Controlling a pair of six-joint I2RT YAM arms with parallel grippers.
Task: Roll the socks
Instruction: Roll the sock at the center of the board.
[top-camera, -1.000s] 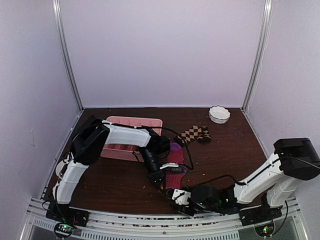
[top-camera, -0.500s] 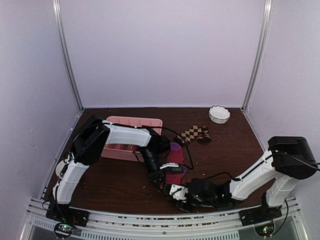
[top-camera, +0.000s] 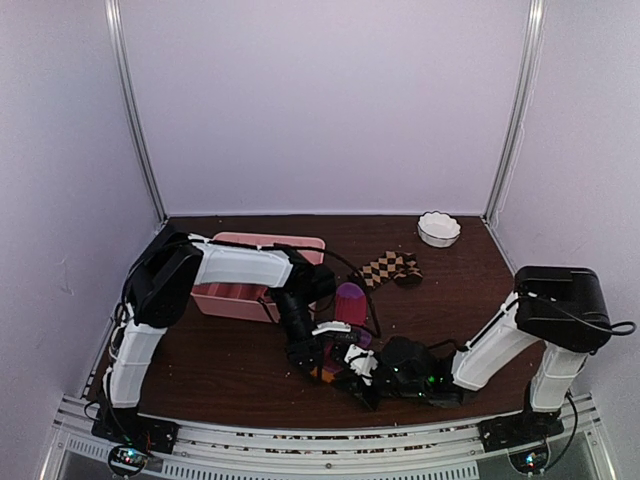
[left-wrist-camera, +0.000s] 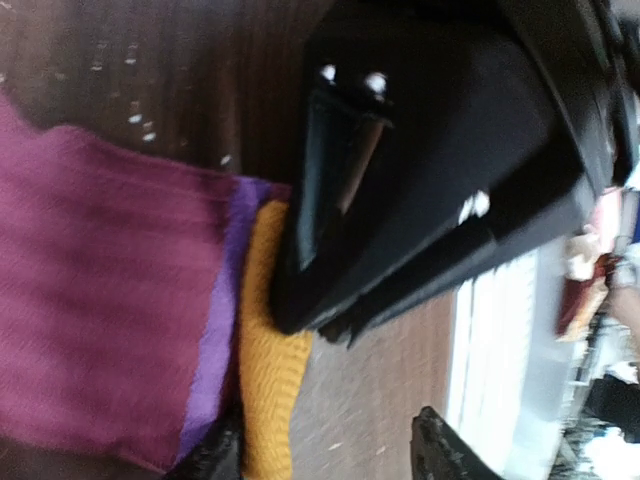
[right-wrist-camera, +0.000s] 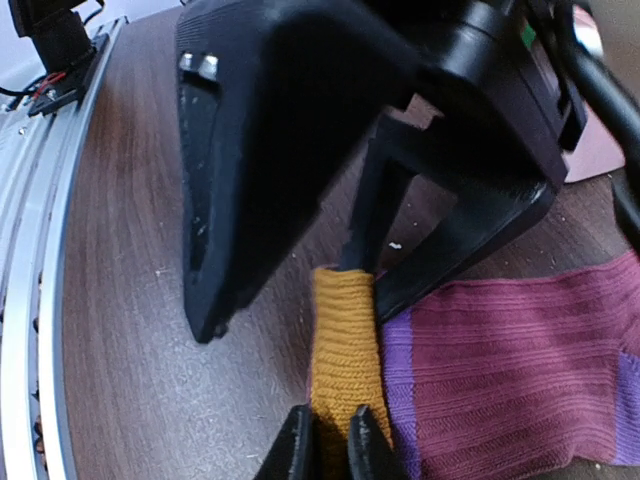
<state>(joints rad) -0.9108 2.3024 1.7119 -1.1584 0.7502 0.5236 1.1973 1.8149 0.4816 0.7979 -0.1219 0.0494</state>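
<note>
The magenta sock (top-camera: 350, 300) lies lengthwise at the table's front middle, its purple stripe and orange cuff (right-wrist-camera: 345, 340) toward me. My right gripper (right-wrist-camera: 333, 445) is shut on the near end of that cuff, low over the table (top-camera: 358, 365). My left gripper (left-wrist-camera: 330, 455) is open, one fingertip (left-wrist-camera: 215, 455) against the cuff (left-wrist-camera: 265, 340) and the other out over bare wood; from above it sits just left of the right one (top-camera: 318, 352). The brown-and-tan checkered sock (top-camera: 390, 267) lies apart, further back.
A pink divided tray (top-camera: 240, 290) stands at the left, under the left arm. A white scalloped bowl (top-camera: 438, 228) sits at the back right. The metal rail (top-camera: 300, 440) runs along the near table edge, close to both grippers.
My left gripper has opened and let go of the cuff. My right gripper has moved a little away from the rail and closed on the orange cuff.
</note>
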